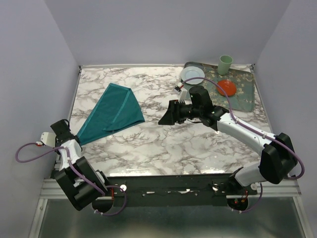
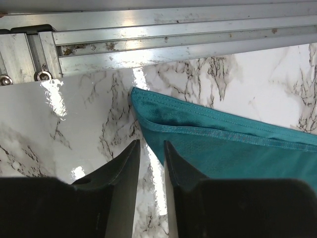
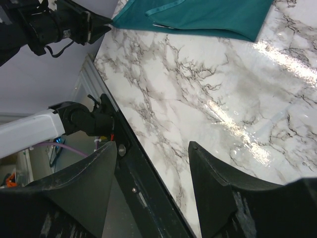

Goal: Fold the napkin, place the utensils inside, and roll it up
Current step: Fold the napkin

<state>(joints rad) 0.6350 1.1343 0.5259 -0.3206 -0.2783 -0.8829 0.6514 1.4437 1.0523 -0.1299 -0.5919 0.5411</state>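
The napkin [image 1: 113, 111], a plain teal soft cloth folded into a triangle, lies flat on the white, grey-veined marble tabletop [image 1: 163, 148]. Its narrow near corner lies right at the tips of the left gripper [image 2: 151, 147], and its broad end spreads away beyond them toward the far side of the table. A stitched hem runs along the cloth's upper layer, just ahead of the fingertips.

The left gripper's two black fingers [image 2: 121, 178] stand close together with only a narrow slot between them, and glossy marble shows through that slot. The finger on the cloth's side overlaps the napkin's edge in the wrist view, while the other is over bare marble just beside it. Whether either finger presses on the cloth cannot be told, and no fold of it is seen clamped in the slot. Past the fingertips, beyond the napkin's corner, runs the table's ribbed aluminium rail [image 2: 148, 44].

The right gripper [image 3: 152, 148] hangs above bare marble near the middle of the table, with its dark fingers [image 3: 218, 183] spread wide and nothing between them. The napkin's broad end lies well ahead of these fingertips.

Behind the right gripper's wrist, at the far right of the table, a patterned grey-green tray [image 1: 242, 94] carries a small white plate [image 1: 192, 74], a small orange-red plate [image 1: 227, 87] and a pale green cup [image 1: 225, 63].
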